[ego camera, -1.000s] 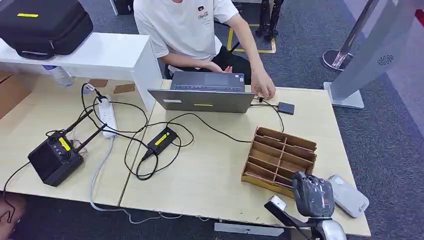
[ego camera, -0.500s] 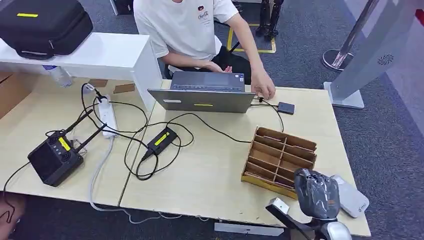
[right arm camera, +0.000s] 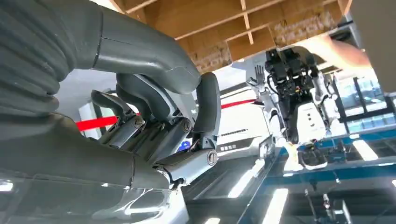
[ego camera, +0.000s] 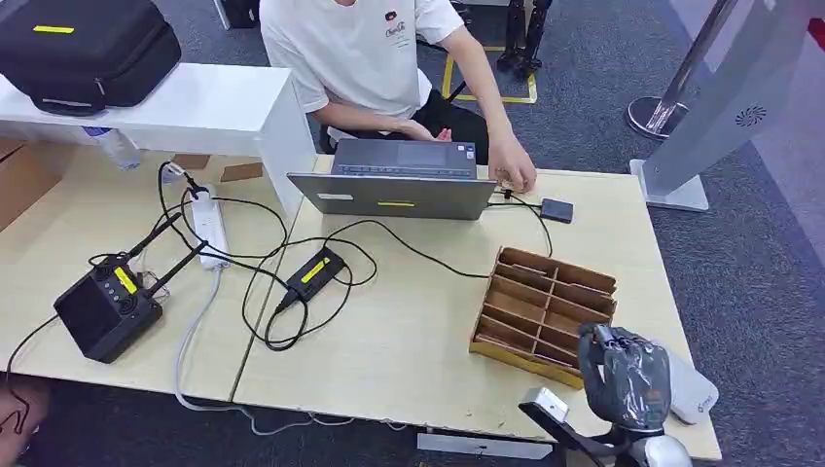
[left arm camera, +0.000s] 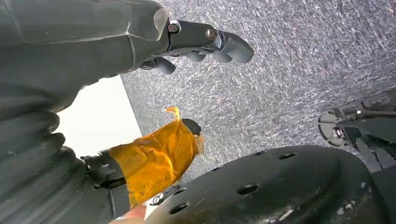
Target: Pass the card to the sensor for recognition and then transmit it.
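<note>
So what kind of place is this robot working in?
Probably an office or lab test area: a person at a laptop, a wooden card organizer, and cabled electronics on a carpeted floor.

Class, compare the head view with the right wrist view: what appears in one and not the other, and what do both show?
Head view alone: the laptop, a seated person, the black cables, the pale sensor pad beside the right hand. Right wrist view alone: the upper body of another robot standing in the background. Both: the right hand and the wooden slotted organiser.
</note>
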